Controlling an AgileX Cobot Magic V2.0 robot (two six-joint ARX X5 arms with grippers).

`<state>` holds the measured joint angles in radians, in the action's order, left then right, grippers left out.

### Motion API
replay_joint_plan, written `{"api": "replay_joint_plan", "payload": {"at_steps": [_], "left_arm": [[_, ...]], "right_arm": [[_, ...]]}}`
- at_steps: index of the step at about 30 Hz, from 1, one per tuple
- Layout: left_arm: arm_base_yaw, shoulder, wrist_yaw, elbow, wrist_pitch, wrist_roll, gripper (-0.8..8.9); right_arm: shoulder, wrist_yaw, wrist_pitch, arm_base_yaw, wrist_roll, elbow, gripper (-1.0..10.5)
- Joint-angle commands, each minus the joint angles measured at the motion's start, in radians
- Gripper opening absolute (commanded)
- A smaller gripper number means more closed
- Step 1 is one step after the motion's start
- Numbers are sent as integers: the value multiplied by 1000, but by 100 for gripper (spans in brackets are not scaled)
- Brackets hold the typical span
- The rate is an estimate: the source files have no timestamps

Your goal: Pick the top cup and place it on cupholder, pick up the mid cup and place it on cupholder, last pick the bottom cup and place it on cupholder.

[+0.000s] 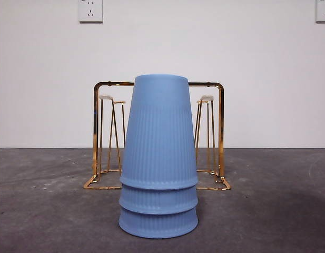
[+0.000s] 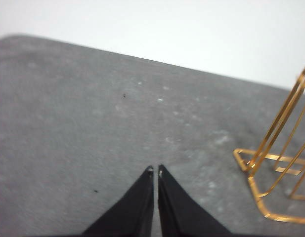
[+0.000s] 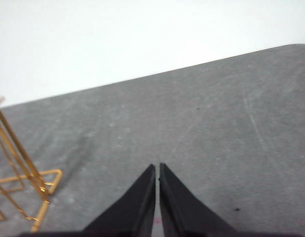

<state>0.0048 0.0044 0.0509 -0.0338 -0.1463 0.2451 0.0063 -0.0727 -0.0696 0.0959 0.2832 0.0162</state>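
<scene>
Three blue ribbed cups are stacked upside down near the table's front, in the front view: the top cup (image 1: 161,132) covers the mid cup (image 1: 158,200), which sits over the bottom cup (image 1: 158,224). Behind the stack stands the gold wire cupholder (image 1: 221,132), its white-tipped prongs (image 1: 206,98) bare. My left gripper (image 2: 155,171) is shut over bare table, off to one side of the cupholder's corner (image 2: 271,163). My right gripper (image 3: 157,167) is shut too, on the rack's other side (image 3: 23,182). Neither arm shows in the front view.
The table top (image 1: 46,211) is dark grey and speckled. A white wall (image 1: 46,79) rises behind it, with power sockets (image 1: 90,10) high up at the left and right.
</scene>
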Motion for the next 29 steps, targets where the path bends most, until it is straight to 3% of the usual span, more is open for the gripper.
{"api": "replay_joint_plan", "payload": {"at_steps": [1,4,8,19,22,29], "left_arm": [[2,-1,2,6,12,128,7],[2,-1,2,2,12,220,7],[2,-1,5,-19,15,288,7],[2,50,74,-196,-7,324,9],[2,105,110,-280,-53,293,9],[2,301,259,-507,-269,71,9]], "right_arm": [[-3,34,17,0,56,-2,6],[-3,74,29,0,59,-2,6],[-3,79,31,0,124,10,6],[27,133,-30,0,146,207,6],[75,171,-78,0,126,289,6],[263,327,-240,0,18,486,6]]}}
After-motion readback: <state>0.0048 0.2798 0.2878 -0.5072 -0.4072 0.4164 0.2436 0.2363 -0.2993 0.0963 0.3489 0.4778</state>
